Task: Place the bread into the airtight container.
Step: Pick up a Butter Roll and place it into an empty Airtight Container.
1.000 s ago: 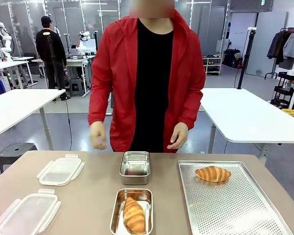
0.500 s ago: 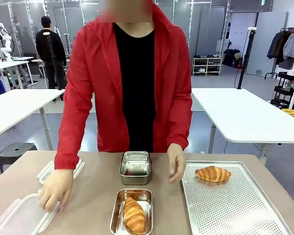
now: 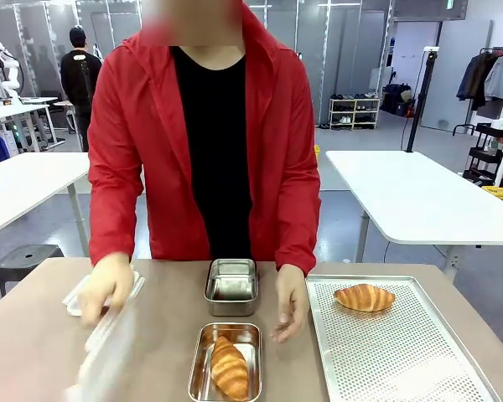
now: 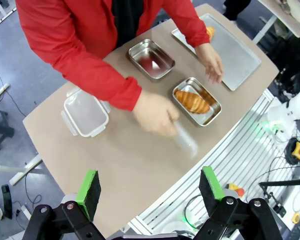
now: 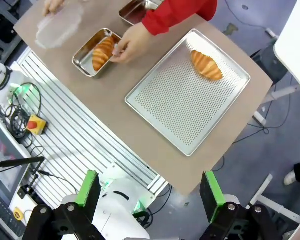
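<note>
A croissant [image 3: 229, 368] lies in the near steel container [image 3: 253, 335]; both also show in the left wrist view as croissant [image 4: 192, 101] and in the right wrist view as croissant [image 5: 103, 52]. A second croissant [image 3: 365, 297] rests on the perforated tray [image 3: 402, 352], also seen as croissant [image 5: 206, 65]. A person in a red jacket lifts a blurred clear lid [image 3: 107, 347] with one hand [image 3: 105, 285]. Their other hand [image 3: 290, 303] rests beside the near container. My left gripper [image 4: 150, 187] and right gripper [image 5: 148, 189] hang high above the table, both open with nothing between the fingers.
An empty steel container [image 3: 231, 285] stands behind the filled one. Another clear lid [image 4: 85, 112] lies on the table's left side. The brown table [image 3: 168, 335] has free room between the lids and the containers. White tables and other people stand farther back.
The person has leaned in over the table, taken the near clear lid off the table's front left and raised it. Their other hand has moved down beside the near container.
</note>
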Controlling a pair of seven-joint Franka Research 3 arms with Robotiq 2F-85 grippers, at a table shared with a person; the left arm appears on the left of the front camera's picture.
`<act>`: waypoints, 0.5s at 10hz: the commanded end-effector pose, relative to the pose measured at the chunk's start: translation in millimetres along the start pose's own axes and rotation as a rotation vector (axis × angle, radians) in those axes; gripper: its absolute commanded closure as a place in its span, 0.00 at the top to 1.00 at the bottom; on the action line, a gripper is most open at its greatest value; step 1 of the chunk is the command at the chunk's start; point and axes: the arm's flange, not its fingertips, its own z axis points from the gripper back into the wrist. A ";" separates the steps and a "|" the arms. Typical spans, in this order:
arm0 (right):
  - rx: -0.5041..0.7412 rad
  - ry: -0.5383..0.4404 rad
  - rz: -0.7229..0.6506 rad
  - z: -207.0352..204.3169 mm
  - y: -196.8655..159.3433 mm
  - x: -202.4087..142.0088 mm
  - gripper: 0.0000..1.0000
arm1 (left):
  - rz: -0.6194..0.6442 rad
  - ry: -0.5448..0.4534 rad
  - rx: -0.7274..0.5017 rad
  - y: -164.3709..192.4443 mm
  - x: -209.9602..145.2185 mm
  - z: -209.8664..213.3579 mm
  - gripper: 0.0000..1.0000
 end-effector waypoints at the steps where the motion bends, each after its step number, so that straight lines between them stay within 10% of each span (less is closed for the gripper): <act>1: -0.001 -0.003 -0.005 1.1 0.1 2.6 1.00 | -0.011 -0.005 -0.013 -1.2 0.7 1.3 1.00; 5: -0.001 -0.003 -0.005 1.1 0.1 2.6 1.00 | -0.011 -0.005 -0.013 -1.2 0.7 1.3 1.00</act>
